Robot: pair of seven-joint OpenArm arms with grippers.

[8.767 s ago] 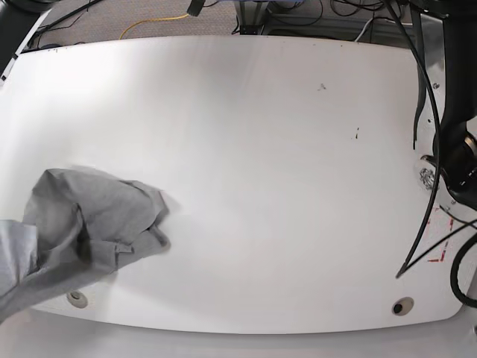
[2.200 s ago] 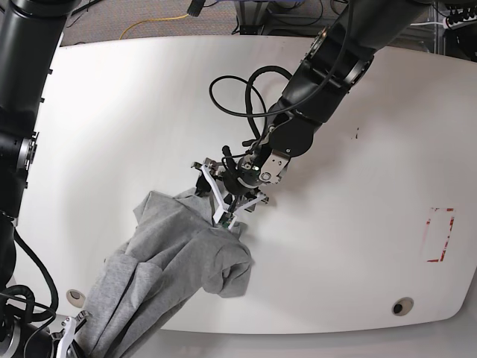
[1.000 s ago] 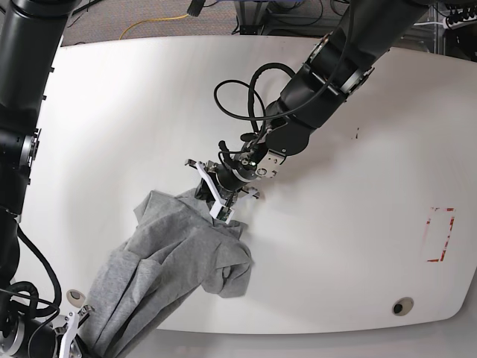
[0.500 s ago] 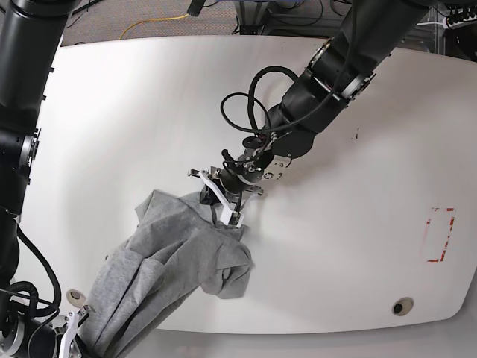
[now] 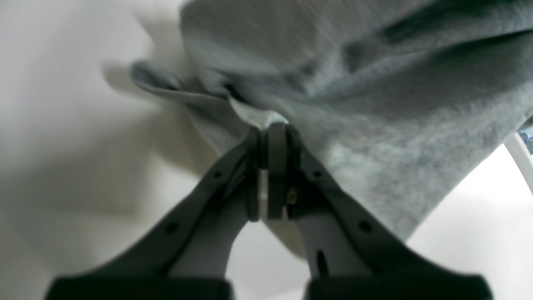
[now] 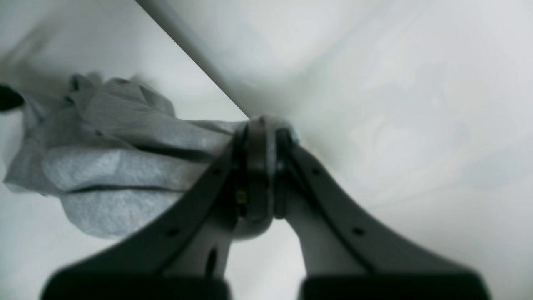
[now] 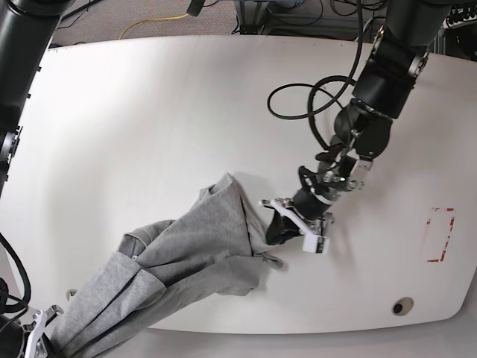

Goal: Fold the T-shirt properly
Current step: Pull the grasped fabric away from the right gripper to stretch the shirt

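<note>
Both grippers are clamped on cloth: my left gripper (image 5: 270,129) pinches an edge of the T-shirt (image 7: 194,246), my right gripper (image 6: 262,125) another. Soft, limp knit sags across the table (image 7: 149,112); I judge hems the best holds.

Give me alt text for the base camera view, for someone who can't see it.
A crumpled grey T-shirt is stretched diagonally across a white table between two black robot arms. The left gripper, near the table's middle, is shut on one edge of the shirt; the right gripper holds the other end at the table's near-left corner.
</note>
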